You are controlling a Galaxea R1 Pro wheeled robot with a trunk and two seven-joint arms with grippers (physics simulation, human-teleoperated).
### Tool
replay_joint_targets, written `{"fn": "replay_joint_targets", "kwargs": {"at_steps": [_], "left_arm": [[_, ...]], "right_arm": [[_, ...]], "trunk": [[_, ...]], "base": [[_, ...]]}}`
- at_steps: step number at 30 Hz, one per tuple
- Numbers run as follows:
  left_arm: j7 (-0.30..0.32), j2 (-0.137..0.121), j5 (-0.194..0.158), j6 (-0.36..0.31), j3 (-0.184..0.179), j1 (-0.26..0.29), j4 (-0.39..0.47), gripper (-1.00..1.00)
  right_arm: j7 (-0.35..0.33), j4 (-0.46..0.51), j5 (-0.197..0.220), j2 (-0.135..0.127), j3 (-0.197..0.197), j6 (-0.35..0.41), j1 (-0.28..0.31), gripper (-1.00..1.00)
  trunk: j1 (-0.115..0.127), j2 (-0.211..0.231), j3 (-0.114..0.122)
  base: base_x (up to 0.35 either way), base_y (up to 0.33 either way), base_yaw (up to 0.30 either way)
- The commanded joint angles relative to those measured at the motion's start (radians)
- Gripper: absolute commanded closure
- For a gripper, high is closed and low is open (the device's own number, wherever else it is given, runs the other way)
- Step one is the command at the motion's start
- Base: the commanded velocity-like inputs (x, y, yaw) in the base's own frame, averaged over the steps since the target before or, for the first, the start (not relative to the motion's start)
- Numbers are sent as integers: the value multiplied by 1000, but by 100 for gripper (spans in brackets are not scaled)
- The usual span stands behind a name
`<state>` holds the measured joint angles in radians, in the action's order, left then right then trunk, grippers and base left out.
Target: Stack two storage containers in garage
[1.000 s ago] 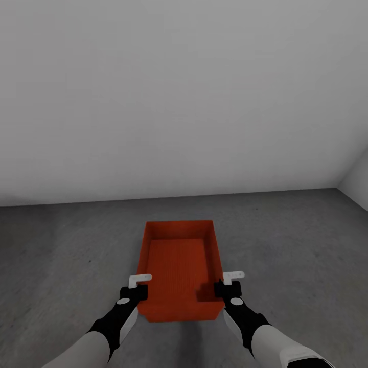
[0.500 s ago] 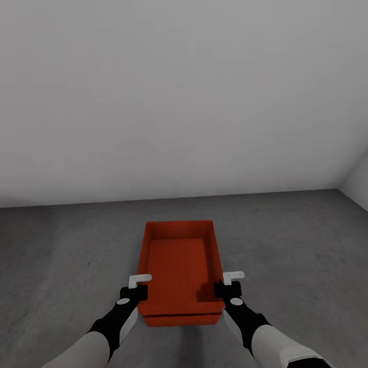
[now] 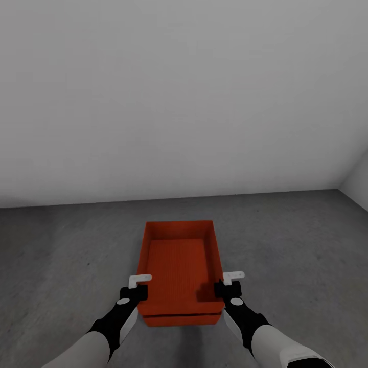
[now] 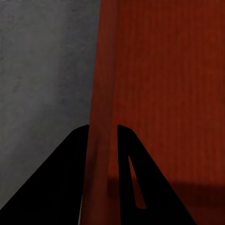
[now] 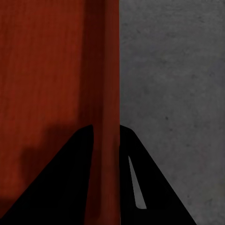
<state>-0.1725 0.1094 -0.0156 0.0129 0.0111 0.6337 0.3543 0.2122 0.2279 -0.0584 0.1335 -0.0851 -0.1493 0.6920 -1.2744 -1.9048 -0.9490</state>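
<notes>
One orange-red storage container (image 3: 176, 266) is level in front of me over the dark grey concrete floor (image 3: 61, 255) of the garage. A second container (image 3: 179, 320) shows as a thin orange strip under its near edge, with a dark seam between the two. My left gripper (image 3: 139, 286) is shut on the upper container's left wall (image 4: 103, 70), and my right gripper (image 3: 221, 286) is shut on its right wall (image 5: 105, 70). In each wrist view the thin wall runs between the black fingers (image 4: 79, 154) (image 5: 79, 154). The bin is empty inside.
A plain white wall (image 3: 179, 102) stands a short way beyond the containers. Another white wall (image 3: 358, 184) meets it at the far right corner. Bare concrete lies on both sides of the bins (image 4: 42, 70) (image 5: 173, 70).
A dark seam has appeared across the near face, so a thin orange strip now shows under the held container. Arms and grippers have barely moved.
</notes>
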Motion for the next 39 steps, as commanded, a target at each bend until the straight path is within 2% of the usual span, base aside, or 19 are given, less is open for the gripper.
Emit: {"fn": "replay_joint_targets", "kwargs": {"at_steps": [1, 16, 21, 39], "left_arm": [[-59, 0, -2, 1, 7, 0, -3, 100], [-59, 0, -3, 1, 7, -1, -3, 100], [-59, 1, -3, 1, 7, 0, -3, 100], [-59, 0, -4, 1, 7, 0, -3, 100]], "right_arm": [[13, 5, -17, -1, 22, -3, 1, 100], [13, 5, -17, -1, 22, -3, 1, 100], [13, 5, -17, 0, 22, -3, 1, 100], [13, 5, -17, -1, 22, -3, 1, 100]], "trunk": [[0, 0, -1], [0, 0, -1], [-19, -35, -16], [-19, -35, -16]], "base": [[0, 0, 0], [0, 0, 0], [0, 0, 0], [0, 0, 0]]}}
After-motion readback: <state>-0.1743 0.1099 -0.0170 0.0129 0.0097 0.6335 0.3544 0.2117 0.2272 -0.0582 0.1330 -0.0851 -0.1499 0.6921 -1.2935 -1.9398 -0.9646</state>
